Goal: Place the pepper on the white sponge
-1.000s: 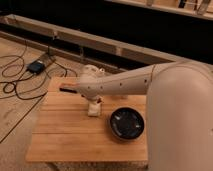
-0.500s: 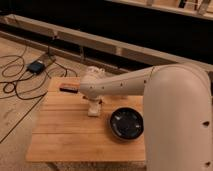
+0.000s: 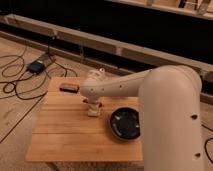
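The white sponge [image 3: 93,112] is a small cream block on the wooden table [image 3: 65,135], near its middle. My gripper [image 3: 93,103] hangs straight down from the white arm [image 3: 125,87], right above the sponge and very close to it. A small dark reddish bit shows at the gripper's tip just above the sponge; it may be the pepper [image 3: 93,104], but most of it is hidden by the wrist. I cannot tell whether it touches the sponge.
A dark rectangular block with a reddish top [image 3: 69,87] lies at the table's back left. A black bowl [image 3: 125,123] sits right of the sponge. Cables and a small box [image 3: 36,66] lie on the floor to the left. A dark shelf runs behind.
The arm has lowered over the sponge. The block and the bowl have not moved.
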Tool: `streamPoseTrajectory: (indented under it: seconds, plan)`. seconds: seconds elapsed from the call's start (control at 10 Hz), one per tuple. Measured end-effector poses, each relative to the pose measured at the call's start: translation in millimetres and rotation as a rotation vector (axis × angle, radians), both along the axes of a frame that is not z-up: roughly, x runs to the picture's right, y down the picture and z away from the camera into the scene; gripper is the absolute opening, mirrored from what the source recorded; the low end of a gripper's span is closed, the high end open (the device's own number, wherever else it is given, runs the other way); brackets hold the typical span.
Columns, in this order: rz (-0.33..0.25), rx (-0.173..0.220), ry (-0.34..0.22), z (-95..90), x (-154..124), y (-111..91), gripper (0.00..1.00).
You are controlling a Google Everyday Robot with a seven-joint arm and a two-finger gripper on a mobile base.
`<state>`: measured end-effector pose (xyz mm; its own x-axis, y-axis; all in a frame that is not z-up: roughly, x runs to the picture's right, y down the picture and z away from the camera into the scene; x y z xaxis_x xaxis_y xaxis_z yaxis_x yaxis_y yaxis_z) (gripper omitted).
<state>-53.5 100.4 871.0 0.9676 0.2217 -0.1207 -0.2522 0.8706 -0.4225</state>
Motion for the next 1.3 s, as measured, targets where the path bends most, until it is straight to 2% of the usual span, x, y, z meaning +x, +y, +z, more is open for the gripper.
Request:
streamPoseTrajectory:
  seconds: [0.1,0.7,1.3]
  plan:
    - [-0.005,-0.006,-0.007,1.0,-1.9,1.9,0.22]
    - [-0.017,-0.019,-0.027,1.1,-4.4,3.3,0.79]
    - [-0.018,-0.021,-0.032,2.3,-5.1,3.5,0.80]
